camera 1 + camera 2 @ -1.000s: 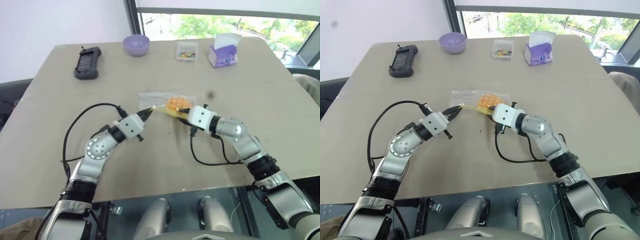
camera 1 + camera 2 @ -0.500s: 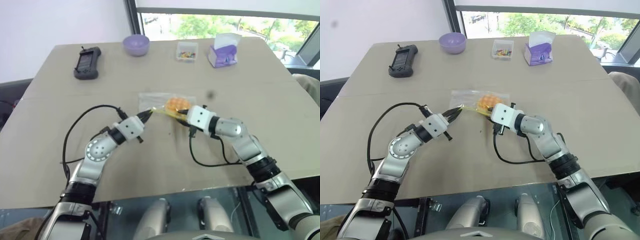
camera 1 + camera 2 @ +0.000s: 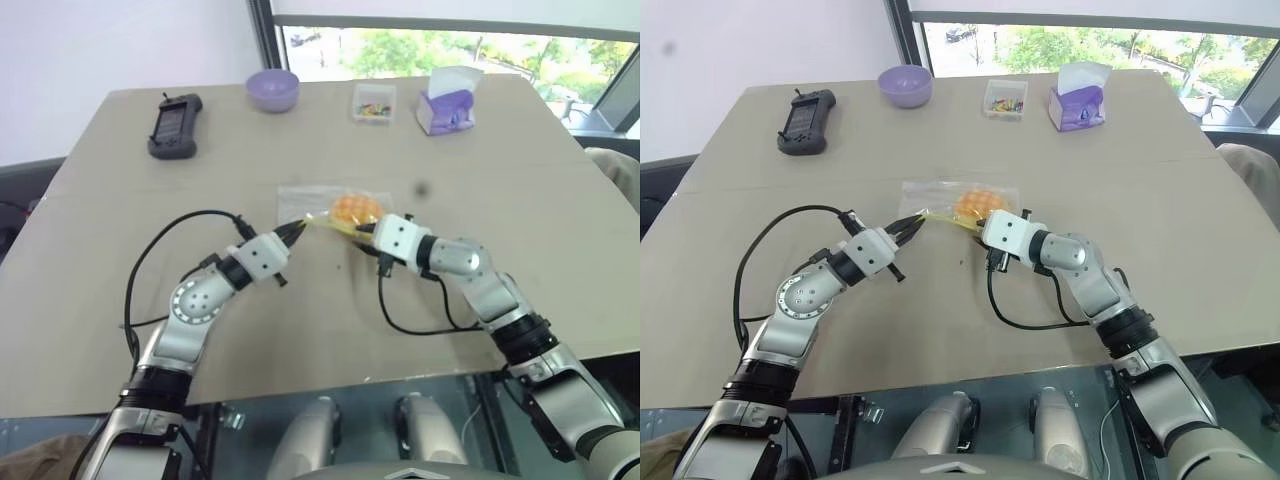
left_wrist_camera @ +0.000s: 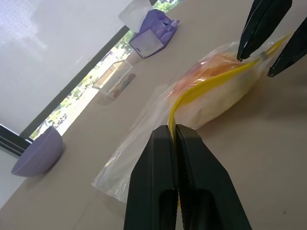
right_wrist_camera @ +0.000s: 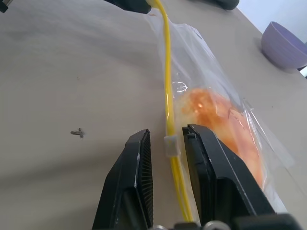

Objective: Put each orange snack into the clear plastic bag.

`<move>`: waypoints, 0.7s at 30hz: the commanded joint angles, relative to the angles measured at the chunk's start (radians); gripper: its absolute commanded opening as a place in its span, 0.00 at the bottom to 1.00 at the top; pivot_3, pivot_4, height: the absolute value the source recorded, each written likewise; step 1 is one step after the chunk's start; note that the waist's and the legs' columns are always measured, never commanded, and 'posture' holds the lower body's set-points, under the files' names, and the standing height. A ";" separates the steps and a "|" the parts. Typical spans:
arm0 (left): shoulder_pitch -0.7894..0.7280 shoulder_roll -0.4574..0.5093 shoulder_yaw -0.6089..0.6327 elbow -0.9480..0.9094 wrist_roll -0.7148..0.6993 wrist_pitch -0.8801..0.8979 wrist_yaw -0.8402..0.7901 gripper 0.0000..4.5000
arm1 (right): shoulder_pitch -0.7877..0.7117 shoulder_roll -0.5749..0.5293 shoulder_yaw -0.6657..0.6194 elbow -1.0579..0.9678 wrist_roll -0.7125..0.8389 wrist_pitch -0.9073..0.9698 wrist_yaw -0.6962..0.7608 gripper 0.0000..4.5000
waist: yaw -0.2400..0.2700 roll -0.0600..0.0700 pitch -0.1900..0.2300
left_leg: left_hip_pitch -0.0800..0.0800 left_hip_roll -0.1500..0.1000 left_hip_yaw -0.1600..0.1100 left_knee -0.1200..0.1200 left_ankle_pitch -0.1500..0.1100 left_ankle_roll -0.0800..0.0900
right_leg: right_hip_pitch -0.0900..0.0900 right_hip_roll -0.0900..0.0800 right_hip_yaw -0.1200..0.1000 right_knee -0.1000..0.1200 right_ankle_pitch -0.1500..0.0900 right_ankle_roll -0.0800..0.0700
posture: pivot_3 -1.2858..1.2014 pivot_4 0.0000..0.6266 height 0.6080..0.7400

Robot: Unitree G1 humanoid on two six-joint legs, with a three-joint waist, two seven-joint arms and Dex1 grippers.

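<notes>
Clear plastic bag [image 3: 325, 205] lying mid-table, orange snack [image 3: 352, 208] already inside it, toward the end nearer the right gripper [image 3: 366, 230]. Yellow seal strip [image 5: 169, 110] running along the bag's near edge, stretched between the two grippers. Left gripper [image 3: 297, 227] clamped tight on one end of that strip, fingers [image 4: 163, 182] pressed together with the yellow strip coming out between them. Right gripper partly parted, fingers [image 5: 129, 182] standing either side of the strip's small white slider [image 5: 171, 145], the strip passing through the gap; cannot tell whether the pads actually touch it. Snack just beside the right gripper's fingers, inside the plastic; well apart from the left gripper's tips, with a stretch of flat bag between.

From the head views: table [image 3: 540, 200] with a black handheld device [image 3: 174, 125], purple bowl [image 3: 272, 89], small clear box of coloured bits [image 3: 374, 102] and purple tissue box [image 3: 447, 105] along the far side. From the left wrist view: both tips of the other gripper over the bulging end of the bag, plus bowl, clear box and tissue box beyond. From the right wrist view: slider and the snack's orange surface up close.
</notes>
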 commanded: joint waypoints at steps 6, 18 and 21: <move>-0.007 0.003 0.010 -0.053 -0.008 0.009 0.005 0.00 | -0.029 0.010 -0.014 -0.017 0.007 -0.012 -0.009 0.02 | 0.000 0.000 0.000 | 0.000 0.000 0.000 0.000 0.000 0.000 | 0.000 0.000 0.000 0.000 0.000 0.000 | 0.52 0.24 1.00; -0.008 -0.009 0.043 -0.060 -0.052 0.018 0.018 0.00 | -0.046 -0.018 -0.025 0.003 -0.021 -0.011 -0.026 0.02 | 0.000 0.000 0.000 | 0.000 0.000 0.000 0.000 0.000 0.000 | 0.000 0.000 0.000 0.000 0.000 0.000 | 0.52 0.24 1.00; -0.026 -0.016 0.066 -0.066 -0.091 0.035 0.020 0.00 | -0.052 -0.039 -0.034 0.012 -0.030 -0.008 -0.036 0.02 | 0.000 0.000 0.000 | 0.000 0.000 0.000 0.000 0.000 0.000 | 0.000 0.000 0.000 0.000 0.000 0.000 | 0.52 0.24 1.00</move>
